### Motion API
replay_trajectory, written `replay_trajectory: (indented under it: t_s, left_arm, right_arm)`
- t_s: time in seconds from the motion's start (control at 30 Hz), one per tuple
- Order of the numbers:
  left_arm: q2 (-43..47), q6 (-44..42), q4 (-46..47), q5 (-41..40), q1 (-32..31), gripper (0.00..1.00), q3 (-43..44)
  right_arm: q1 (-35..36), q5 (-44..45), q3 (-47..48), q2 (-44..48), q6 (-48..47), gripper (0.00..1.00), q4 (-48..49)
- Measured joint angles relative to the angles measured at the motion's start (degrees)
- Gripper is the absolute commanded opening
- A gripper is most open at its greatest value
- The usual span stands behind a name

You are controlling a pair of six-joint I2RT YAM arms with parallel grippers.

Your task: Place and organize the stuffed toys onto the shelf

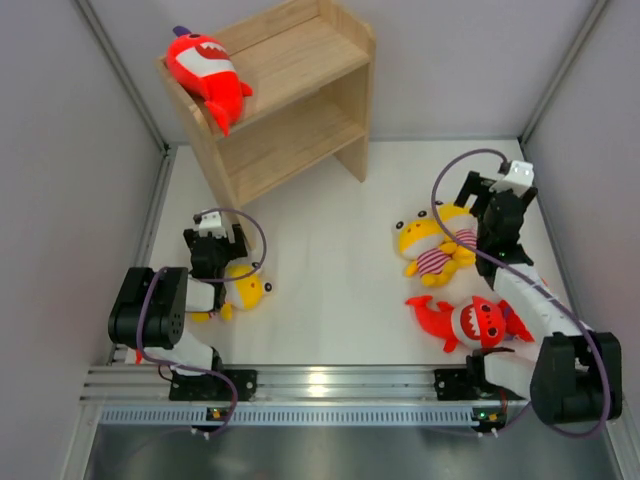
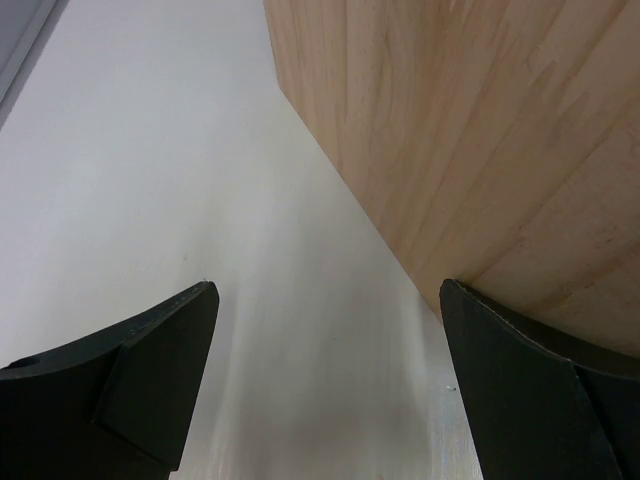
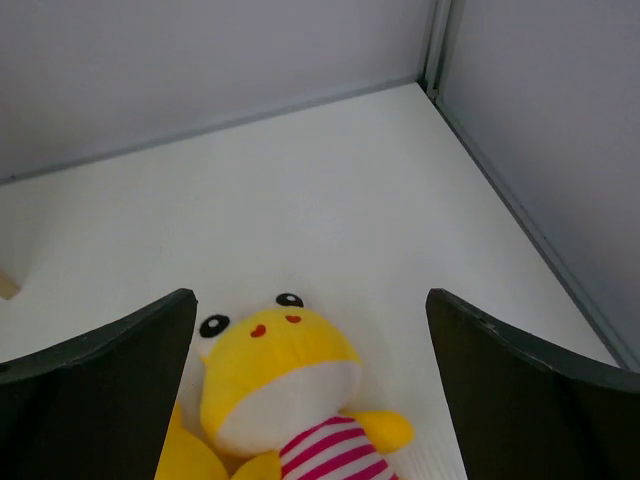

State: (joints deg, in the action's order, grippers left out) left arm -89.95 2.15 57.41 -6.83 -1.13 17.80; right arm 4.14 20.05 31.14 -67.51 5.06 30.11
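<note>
The left gripper (image 2: 328, 292) has its two dark fingers (image 2: 150, 370) spread wide, with only bare white table (image 2: 150, 150) between them. It points low across the table toward the shelf (image 1: 300, 70). The shelf's light wood side panel (image 2: 480, 130) fills the upper right of the wrist view and runs behind the right-hand finger. The left arm (image 1: 160, 305) is folded close to its base, its wrist reaching forward. A small yellow plush (image 1: 245, 290) lies on the table just beside that wrist and partly under it, so from above only its head and a little of its body show.

The right gripper (image 3: 310, 297) is also wide open. Its fingers (image 3: 540, 390) are in the air, well above a striped yellow plush (image 3: 280, 385), which lies face up below and between them. They do not touch it. The right arm (image 1: 530, 290) stretches from its base along the right side of the table toward the far right corner. From above, this plush belongs to a yellow heap (image 1: 432, 245), seemingly two toys lying against each other, and the wrist covers its right edge. A red shark (image 1: 470, 322) lies on its side on the table near the right arm, between the heap and the arm's base.

The shelf stands at an angle on the far side of the table. A second red shark (image 1: 207, 72) sits at the left end of its top tier, tail hanging over the front edge. Grey walls (image 3: 200, 60) close in the table, and the left wrist view cuts off all of the shelf but that one panel.
</note>
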Motion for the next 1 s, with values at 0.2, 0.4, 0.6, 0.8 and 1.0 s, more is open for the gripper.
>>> replay_trajectory:
  t_s: [0.2,0.4,0.6,0.8,1.0]
  left_arm:
    - [0.0,-0.1,0.0,0.1,0.0,0.99,0.0]
    - [10.1,-5.2,-18.6,6.6,1.2,0.91,4.8]
    - [16.4,-13.0,-65.3,16.7,1.3,0.91,31.9]
    - [29.8,-19.4,-96.0,12.4,0.5,0.98,47.1]
    - [31.7,-25.2,-110.4,-1.2,3.8,0.98,39.7]
  right_arm:
    - [0.2,-0.2,13.7,6.8,6.3,0.96,-23.6]
    - [1.0,-4.1,16.3,8.9,10.6,0.95,-37.6]
    - [6.5,-5.9,20.4,8.7,10.5,0.95,-44.9]
    - [14.2,-6.5,22.2,8.6,8.1,0.95,-46.1]
    - [18.7,-8.3,22.2,5.9,6.6,0.95,-46.1]
